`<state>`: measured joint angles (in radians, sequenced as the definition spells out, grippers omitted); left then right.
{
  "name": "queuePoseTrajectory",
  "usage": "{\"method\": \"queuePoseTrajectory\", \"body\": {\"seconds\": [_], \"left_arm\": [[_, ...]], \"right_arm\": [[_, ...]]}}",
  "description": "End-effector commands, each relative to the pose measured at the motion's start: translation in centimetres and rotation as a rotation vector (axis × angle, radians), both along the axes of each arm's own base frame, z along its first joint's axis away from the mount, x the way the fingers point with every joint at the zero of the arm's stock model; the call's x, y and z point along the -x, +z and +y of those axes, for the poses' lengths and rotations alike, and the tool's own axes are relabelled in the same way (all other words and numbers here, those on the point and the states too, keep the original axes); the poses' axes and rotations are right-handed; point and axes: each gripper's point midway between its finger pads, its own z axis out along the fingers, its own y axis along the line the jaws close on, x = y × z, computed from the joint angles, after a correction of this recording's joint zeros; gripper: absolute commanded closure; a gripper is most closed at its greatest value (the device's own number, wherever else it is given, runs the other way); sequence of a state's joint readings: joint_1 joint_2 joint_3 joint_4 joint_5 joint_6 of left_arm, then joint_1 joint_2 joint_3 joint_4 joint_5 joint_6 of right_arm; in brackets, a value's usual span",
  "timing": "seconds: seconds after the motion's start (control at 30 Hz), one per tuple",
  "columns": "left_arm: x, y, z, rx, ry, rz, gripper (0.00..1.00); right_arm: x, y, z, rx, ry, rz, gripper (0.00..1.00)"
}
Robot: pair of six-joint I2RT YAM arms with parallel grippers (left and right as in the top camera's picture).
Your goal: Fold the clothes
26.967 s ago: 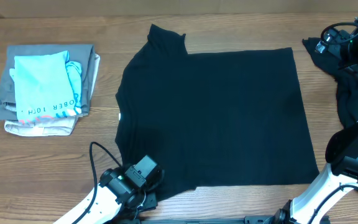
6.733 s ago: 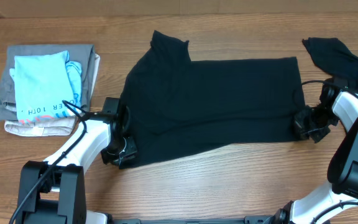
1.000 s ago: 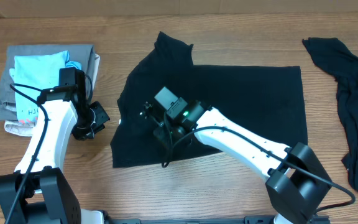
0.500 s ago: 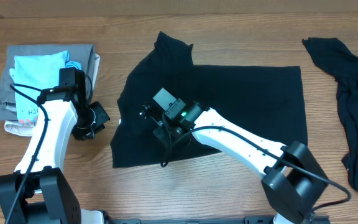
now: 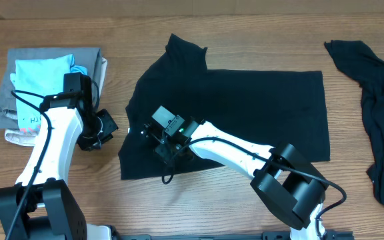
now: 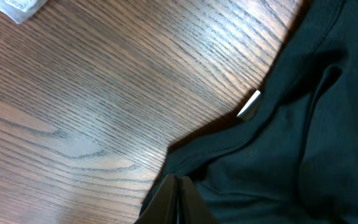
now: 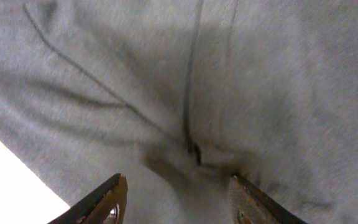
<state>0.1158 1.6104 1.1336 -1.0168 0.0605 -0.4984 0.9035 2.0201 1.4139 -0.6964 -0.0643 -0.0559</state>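
Wooden bench [image 5: 199, 200] is carrying a stack [image 5: 49, 93] at its left edge. Beside it the left gripper [image 5: 97, 131] is hovering, fingers together, empty. At centre the T-shirt [image 5: 259, 100] is lying flat. The right gripper [image 5: 162, 143], fingers spread, is poising over its left part, likely for a grasp.

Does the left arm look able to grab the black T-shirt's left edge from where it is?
Probably yes. The left gripper sits just beside the T-shirt, with only bare table between. It is shut, so open it first; the right gripper, open over that corner, may crowd it.
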Motion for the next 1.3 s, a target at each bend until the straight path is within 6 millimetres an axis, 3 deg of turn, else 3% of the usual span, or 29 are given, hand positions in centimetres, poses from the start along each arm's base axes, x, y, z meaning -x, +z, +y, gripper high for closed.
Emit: {"method": "queuePoseTrajectory", "body": {"seconds": [0.0,0.33,0.5,0.8,1.0,1.27], "left_arm": [[-0.5,0.5,-0.1,0.009,-0.004,-0.019,0.94],[-0.5,0.5,-0.1,0.009,-0.004,-0.019,0.94],[-0.5,0.5,-0.1,0.009,-0.004,-0.018,0.94],[-0.4,0.5,-0.1,0.008,-0.023,-0.015,0.93],[-0.4,0.5,-0.1,0.008,-0.023,-0.013,0.93],[-0.2,0.5,-0.1,0.009,-0.023,-0.007,0.93]], "right_arm": [[-1.2,0.1,0.0,0.009,-0.017,-0.060,0.42],[-1.8,0.2,-0.1,0.019,0.001,-0.097,0.44],[-2.0,0.1,0.2,0.011,0.000,-0.104,0.61],[-2.1,-1.7,0.2,0.035,-0.001,-0.094,0.60],[-3.0,-0.8,0.4,0.031,-0.024,-0.126,0.91],[-5.6,1.0,-0.1,0.058,-0.076,-0.235,0.96]]}}
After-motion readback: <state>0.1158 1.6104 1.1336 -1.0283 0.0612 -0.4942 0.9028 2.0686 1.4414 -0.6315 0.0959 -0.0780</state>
